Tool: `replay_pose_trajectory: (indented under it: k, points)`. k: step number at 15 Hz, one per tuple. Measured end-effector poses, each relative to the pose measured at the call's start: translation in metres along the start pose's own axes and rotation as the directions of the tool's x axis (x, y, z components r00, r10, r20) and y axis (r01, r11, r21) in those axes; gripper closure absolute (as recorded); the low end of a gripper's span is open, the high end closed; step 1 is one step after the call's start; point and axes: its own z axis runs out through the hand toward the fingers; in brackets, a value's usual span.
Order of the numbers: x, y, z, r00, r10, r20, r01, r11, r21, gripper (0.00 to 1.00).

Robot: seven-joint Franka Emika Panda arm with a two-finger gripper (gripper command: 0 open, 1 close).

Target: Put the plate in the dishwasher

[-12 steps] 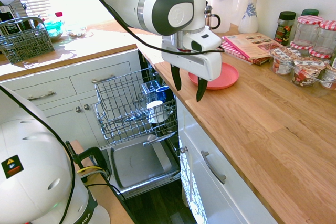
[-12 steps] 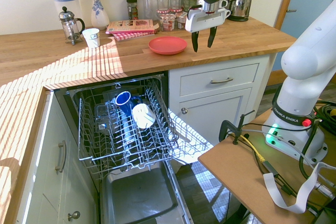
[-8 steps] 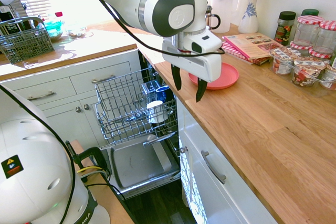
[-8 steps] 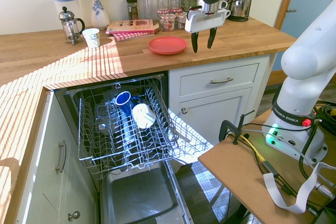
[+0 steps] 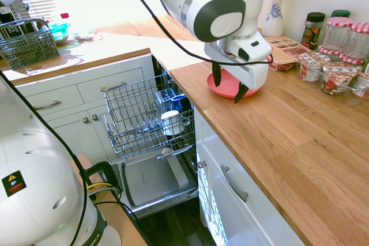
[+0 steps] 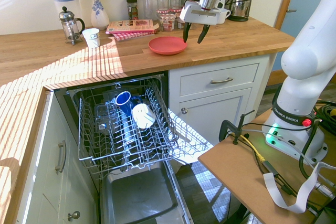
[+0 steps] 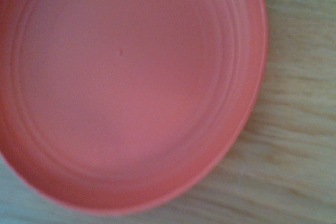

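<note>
The coral-red plate [image 6: 167, 45] lies flat on the wooden counter [image 6: 105, 59] and fills most of the wrist view [image 7: 126, 87]. In the first exterior view only its near rim [image 5: 222, 90] shows under the arm. My gripper [image 6: 192, 32] hangs open well above the plate's edge, fingers pointing down, nothing between them; it shows also in the first exterior view [image 5: 228, 84]. The dishwasher [image 6: 126, 129] stands open below the counter with its wire rack [image 5: 138, 116] pulled out and its door panel [image 5: 155, 180] folded down.
A blue cup [image 6: 124, 99] and a white cup [image 6: 142, 115] sit in the rack. Jars [image 5: 340, 56], a book [image 5: 282, 47] on a checked cloth, a vase [image 6: 98, 11], a French press [image 6: 69, 24], a paper cup [image 6: 91, 37] and a kettle [image 6: 240, 3] line the counter's back.
My gripper has moved from the counter beside the plate to above the plate's edge, still open. The plate has not moved.
</note>
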Motion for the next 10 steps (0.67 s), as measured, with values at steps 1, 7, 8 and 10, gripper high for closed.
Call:
replay_pose_trajectory:
  k: [1,7,8,10]
  points:
    - [0.009,-0.003,0.008,1.000,0.005,0.024,-0.006,0.999,0.036,0.00]
    - [0.045,0.000,0.037,0.995,0.048,0.089,-0.061,0.988,0.144,1.00]
    - [0.046,0.000,0.037,0.995,0.054,0.089,-0.068,0.986,0.151,1.00]
    - [0.047,0.000,0.037,0.995,0.058,0.086,-0.071,0.985,0.155,1.00]
